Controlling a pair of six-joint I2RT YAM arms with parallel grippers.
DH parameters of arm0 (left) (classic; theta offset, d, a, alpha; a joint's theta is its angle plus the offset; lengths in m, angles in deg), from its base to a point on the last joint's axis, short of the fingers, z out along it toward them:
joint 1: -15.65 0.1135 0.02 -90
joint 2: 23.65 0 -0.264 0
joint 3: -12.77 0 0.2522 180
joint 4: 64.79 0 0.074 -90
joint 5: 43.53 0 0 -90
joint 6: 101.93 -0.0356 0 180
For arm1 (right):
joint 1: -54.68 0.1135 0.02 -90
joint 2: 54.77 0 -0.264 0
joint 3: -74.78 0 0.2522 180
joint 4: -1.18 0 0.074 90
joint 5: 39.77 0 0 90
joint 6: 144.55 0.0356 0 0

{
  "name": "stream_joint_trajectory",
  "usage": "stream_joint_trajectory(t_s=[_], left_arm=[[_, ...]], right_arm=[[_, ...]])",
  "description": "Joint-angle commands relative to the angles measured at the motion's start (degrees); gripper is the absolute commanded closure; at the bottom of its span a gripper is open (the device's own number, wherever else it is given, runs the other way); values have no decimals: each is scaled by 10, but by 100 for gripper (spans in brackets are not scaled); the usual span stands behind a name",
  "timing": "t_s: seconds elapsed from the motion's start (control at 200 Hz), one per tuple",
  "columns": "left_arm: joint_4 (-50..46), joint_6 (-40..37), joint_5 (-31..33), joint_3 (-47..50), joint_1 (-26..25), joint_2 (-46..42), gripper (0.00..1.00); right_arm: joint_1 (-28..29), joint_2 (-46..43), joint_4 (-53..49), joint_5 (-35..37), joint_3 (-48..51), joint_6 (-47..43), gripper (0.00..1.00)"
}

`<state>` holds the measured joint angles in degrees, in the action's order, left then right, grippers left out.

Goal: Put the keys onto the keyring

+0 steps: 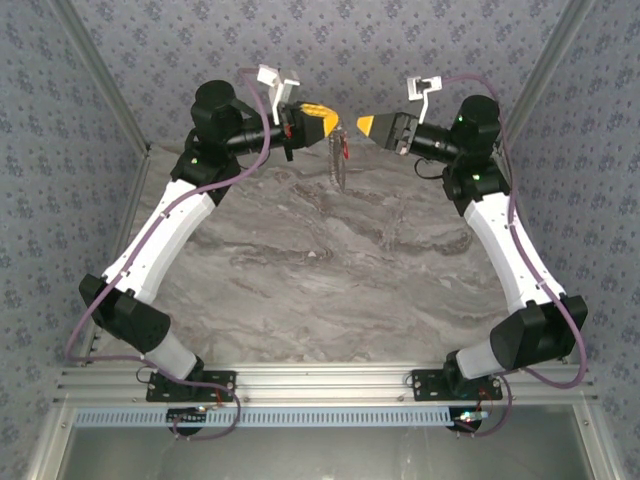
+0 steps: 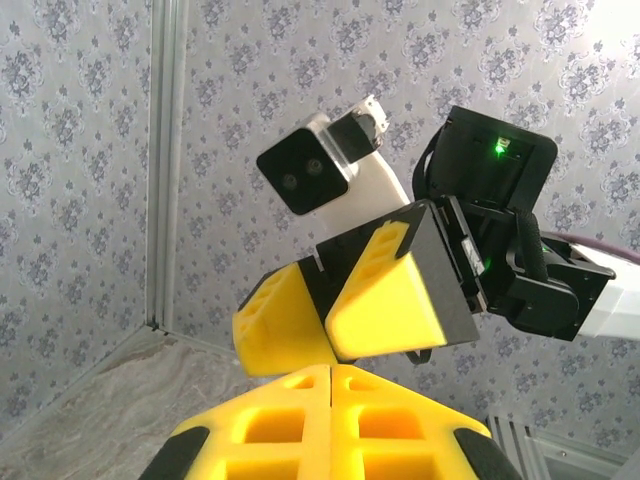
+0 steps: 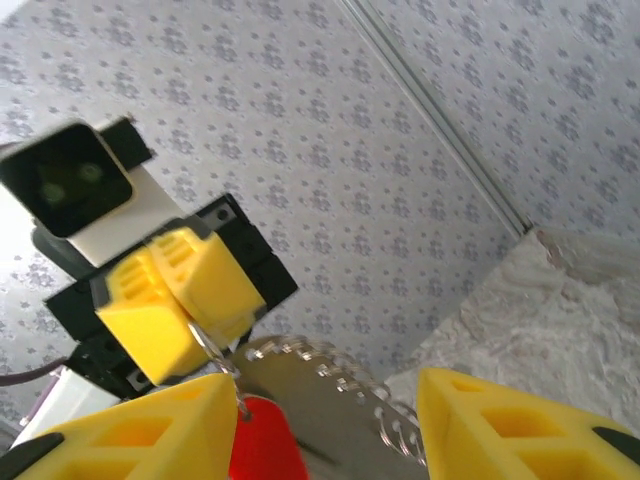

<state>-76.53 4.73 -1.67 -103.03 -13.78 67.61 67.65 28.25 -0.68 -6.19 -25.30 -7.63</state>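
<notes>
My left gripper point(image 1: 331, 125) is held high at the back of the table, shut on the top of the keyring point(image 1: 337, 166), a thin grey loop that hangs down from its yellow fingertips. The keys, one small red piece point(image 1: 346, 150), dangle on the loop's right side. My right gripper point(image 1: 361, 125) faces it from the right, a short gap away, open and holding nothing. In the right wrist view the keyring point(image 3: 330, 400) and the red key point(image 3: 262, 448) hang between my spread right fingers point(image 3: 150, 430), below the left gripper point(image 3: 190, 318). My left gripper point(image 2: 332, 368) shows its fingertips pressed together.
The marble table point(image 1: 320, 270) lies below both grippers. Patterned walls point(image 1: 330, 40) close in behind and at the sides, with metal corner posts point(image 1: 95, 80). An aluminium rail point(image 1: 330, 385) runs along the near edge by the arm bases.
</notes>
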Motion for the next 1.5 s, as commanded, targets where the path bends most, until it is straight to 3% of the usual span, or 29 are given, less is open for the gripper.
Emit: stream_joint_trajectory(t_s=[0.0, 0.475, 1.014, 1.169, 1.429, 1.494], left_arm=[[48, 17, 4, -5, -4, -10, 100], [70, 34, 9, -7, -4, -3, 100], [73, 34, 17, -5, 0, -2, 100], [74, 35, 17, -5, 0, -2, 100], [76, 35, 21, -6, 4, -3, 100], [73, 37, 27, -6, 6, -3, 100]], right_arm=[[6, 14, 120, -5, -19, 76, 45], [36, 44, 198, -4, -20, 126, 45], [52, 49, 210, -16, -15, 136, 59], [56, 52, 210, -20, -17, 138, 68], [57, 53, 199, -25, -17, 132, 100], [55, 52, 185, -27, -19, 123, 100]])
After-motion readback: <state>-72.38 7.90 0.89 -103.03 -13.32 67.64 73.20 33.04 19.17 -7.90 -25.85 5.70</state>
